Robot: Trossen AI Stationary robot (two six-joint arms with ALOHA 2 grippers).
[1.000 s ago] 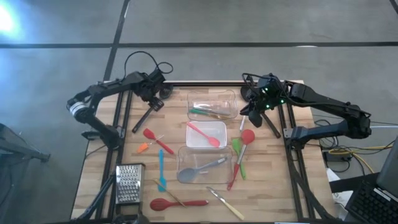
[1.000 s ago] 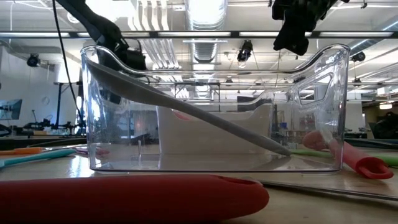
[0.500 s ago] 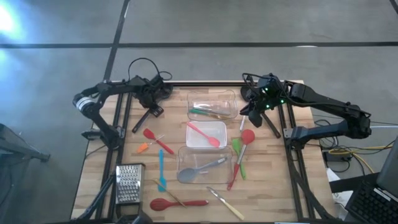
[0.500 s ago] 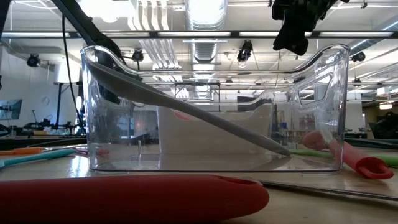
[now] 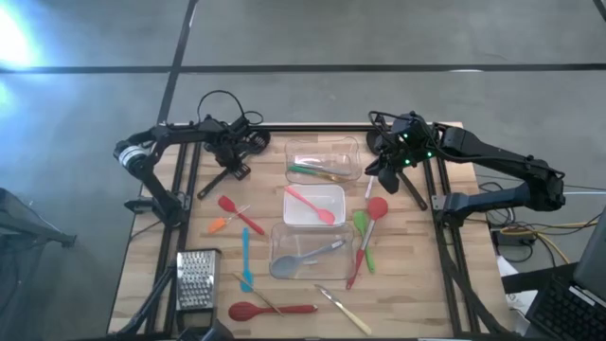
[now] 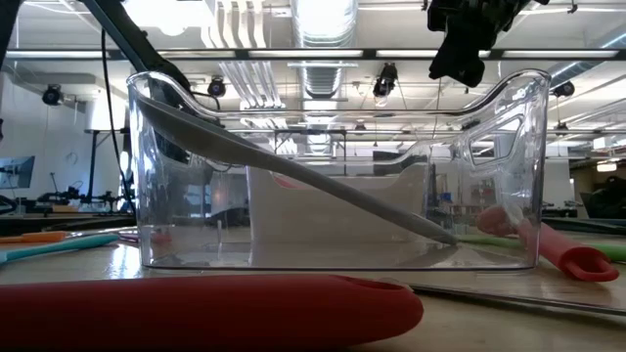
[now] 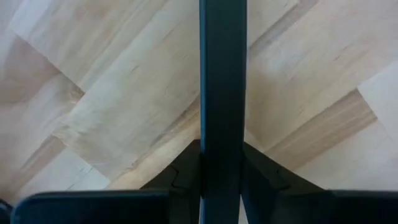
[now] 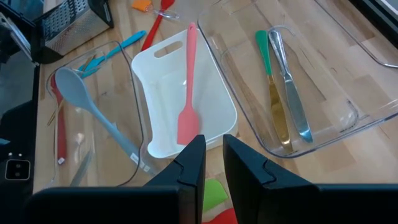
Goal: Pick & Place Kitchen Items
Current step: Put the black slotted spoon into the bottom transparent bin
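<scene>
A black long-handled utensil (image 5: 218, 182) lies slantwise on the wood near the table's far left corner. My left gripper (image 5: 233, 161) stands over its far part, pointing down, shut on the handle. My right gripper (image 5: 388, 169) hangs above the far right part of the table, shut, with only a slit between its fingers (image 8: 213, 168) and nothing held. Below it stand three tubs: the far one (image 5: 352, 152) holds green-handled and metal tools, the middle one (image 5: 333, 194) a red spatula, the near one (image 5: 282, 235) a grey spoon. My left gripper pinches the black utensil's handle (image 7: 222, 93) between its two fingers (image 7: 186, 177), which come from above and lie across the handle. The handle runs straight out between them, close over the wood. Whether it is lifted clear of the table I cannot tell.
Loose on the table lie a red spatula (image 5: 240, 214), an orange tool (image 5: 219, 225), a teal tool (image 5: 245, 258), a red spoon (image 5: 271, 309), a wood-handled tool (image 5: 345, 311) and red and green utensils (image 5: 367, 232). A steel grater (image 5: 197, 281) stands near left.
My left gripper has gone down onto the black utensil at the far left; the arm's elbow has folded lower. The utensil lies where it did. My right arm has kept still.
</scene>
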